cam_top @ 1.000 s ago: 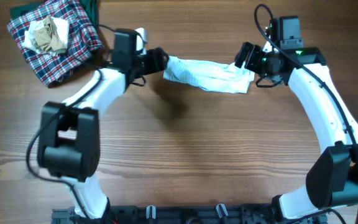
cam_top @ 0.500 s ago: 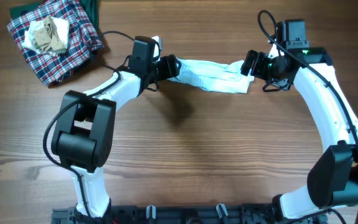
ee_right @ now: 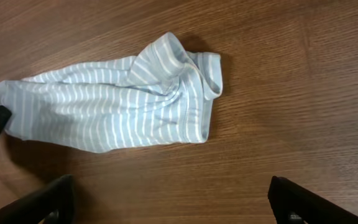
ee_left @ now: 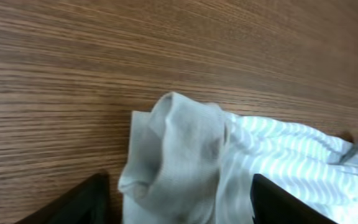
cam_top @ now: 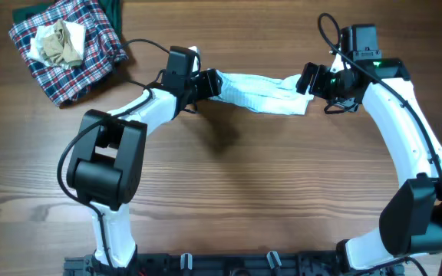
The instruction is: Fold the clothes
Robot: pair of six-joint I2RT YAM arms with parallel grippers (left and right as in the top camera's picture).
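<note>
Because the small pale blue-white striped soft fabric pants (cam_top: 259,92) lie crumpled between both grippers, spreading them flat should probably precede any fold. The left gripper (ee_left: 179,182) stands released, straddling one bunched end without pinching; it would do best to close low on a single edge. The right gripper (ee_right: 171,183) gapes wide, with the cloth just ahead of its jaws, untouched. Waistband and legs cannot be told apart, and the wrist views cut off most of each finger.

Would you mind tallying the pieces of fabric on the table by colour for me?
Pale blue-white striped pants: 1
Red, navy and white plaid cloth: 1
Beige cloth lying on the plaid: 1
Dark green fabric, mostly hidden under the plaid: 1
White cloth under the beige one: 1
Total: 5
</note>
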